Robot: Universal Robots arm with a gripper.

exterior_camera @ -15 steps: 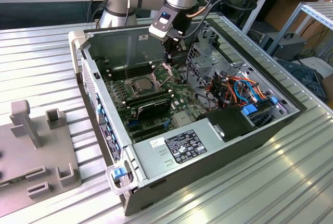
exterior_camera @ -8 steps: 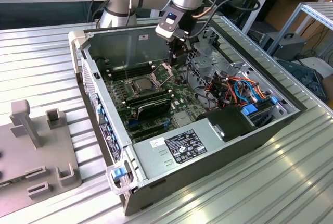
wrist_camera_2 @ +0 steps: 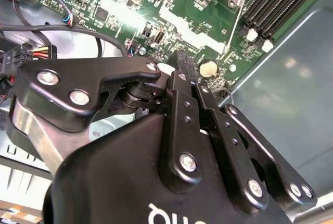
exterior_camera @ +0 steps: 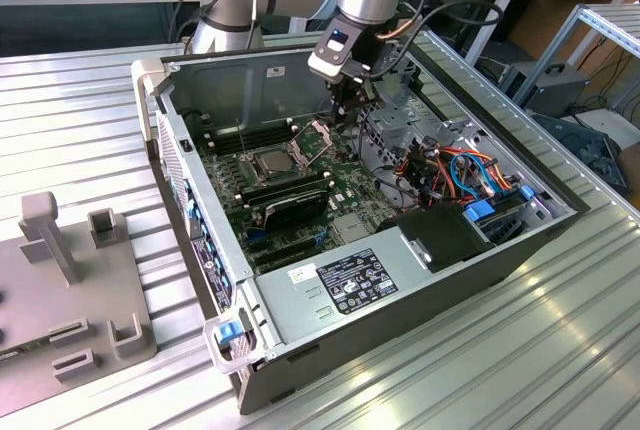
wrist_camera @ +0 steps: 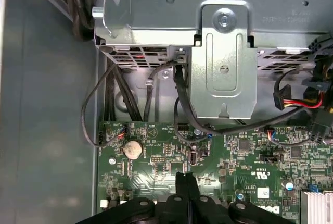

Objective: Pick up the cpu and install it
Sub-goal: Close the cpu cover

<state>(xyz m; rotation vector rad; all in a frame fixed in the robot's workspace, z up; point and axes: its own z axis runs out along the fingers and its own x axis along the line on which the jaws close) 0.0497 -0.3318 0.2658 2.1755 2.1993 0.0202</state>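
Grey fixture block [exterior_camera: 70, 280] on the exterior view's left, on the ribbed table [exterior_camera: 80, 100]. Next the open computer case [exterior_camera: 240, 85], green motherboard [exterior_camera: 300, 200] inside. The cpu [exterior_camera: 272, 162] lies flat in the socket mid-board, with the hinged plate [exterior_camera: 320, 134] tipped up at its 2 o'clock. Gripper [exterior_camera: 345, 115] hangs over the board, also at 2 o'clock from the cpu and apart from it. In both wrist views the gripper [wrist_camera: 186, 179] [wrist_camera_2: 179, 62] has its fingers pressed together on nothing, with the coin cell [wrist_camera: 132, 149] near the tips. Orange and blue cables [exterior_camera: 470, 168] at 4 o'clock from the gripper
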